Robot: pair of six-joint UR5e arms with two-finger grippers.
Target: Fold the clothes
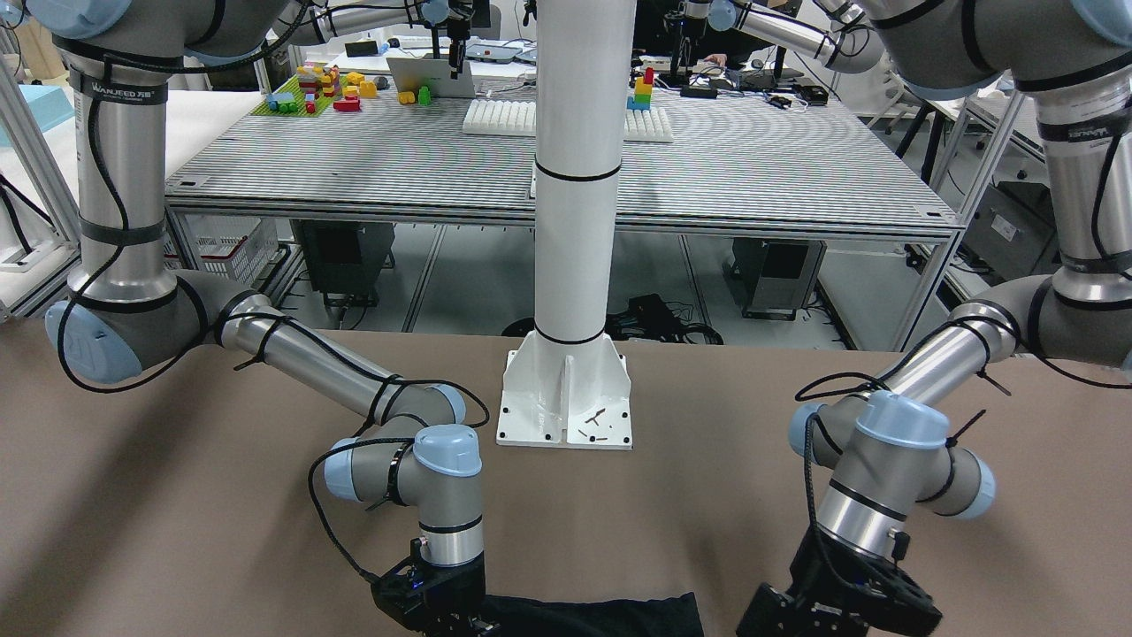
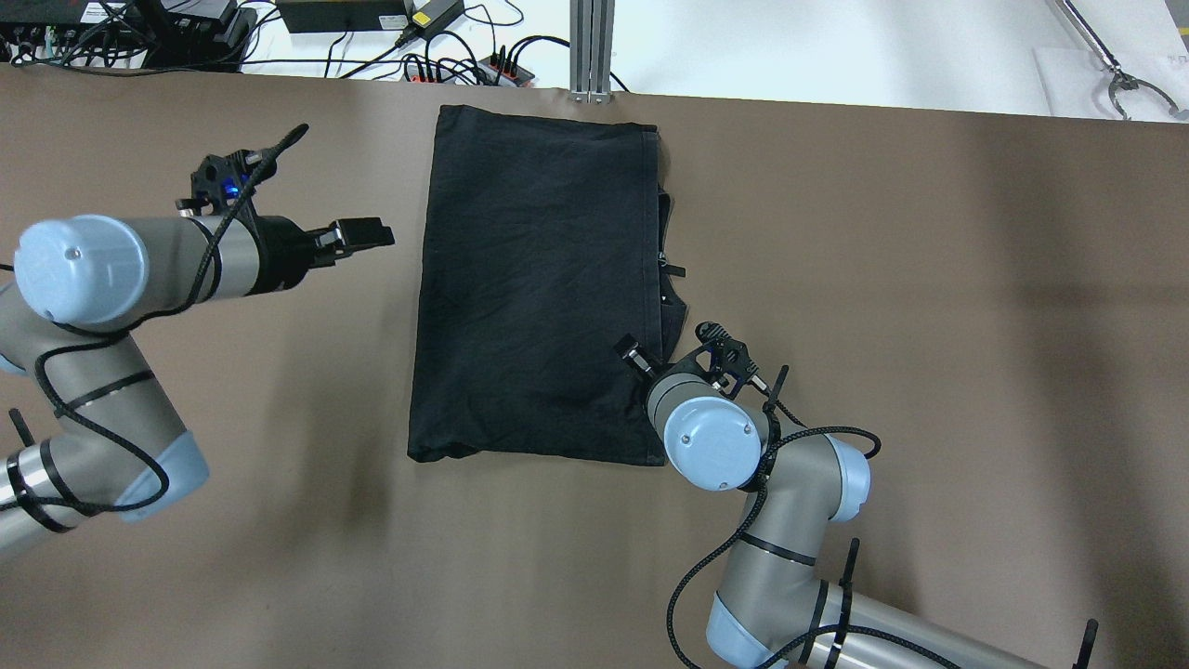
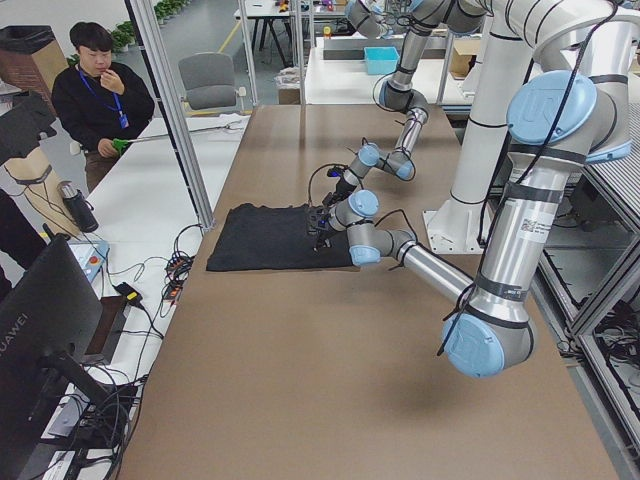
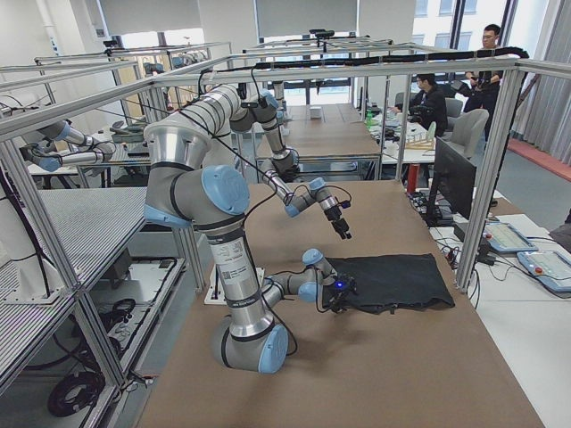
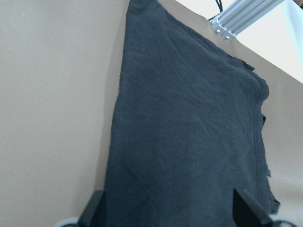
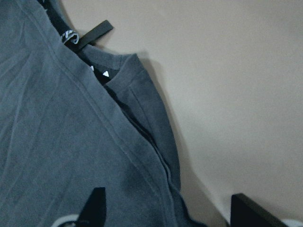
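Note:
The clothes [image 2: 539, 288] are one black fabric piece lying folded flat as a tall rectangle in the middle of the brown table, with a hem, a tag and a loop showing along the right side [image 6: 90, 35]. My left gripper [image 2: 367, 234] hovers to the left of the clothes, off the fabric. In the left wrist view its fingertips [image 5: 92, 210] stand wide apart and open, with the clothes [image 5: 189, 132] ahead. My right gripper [image 2: 636, 358] sits low at the lower right edge of the clothes. It is open, one finger [image 6: 94, 203] over the fabric and the other over bare table.
The white pillar's base plate [image 1: 566, 398] is bolted at the robot's side of the table. An aluminium post [image 2: 592, 46] and cables [image 2: 446, 65] line the far edge. A person [image 3: 100, 95] sits beyond that edge. Bare brown table [image 2: 929, 279] lies right of the clothes.

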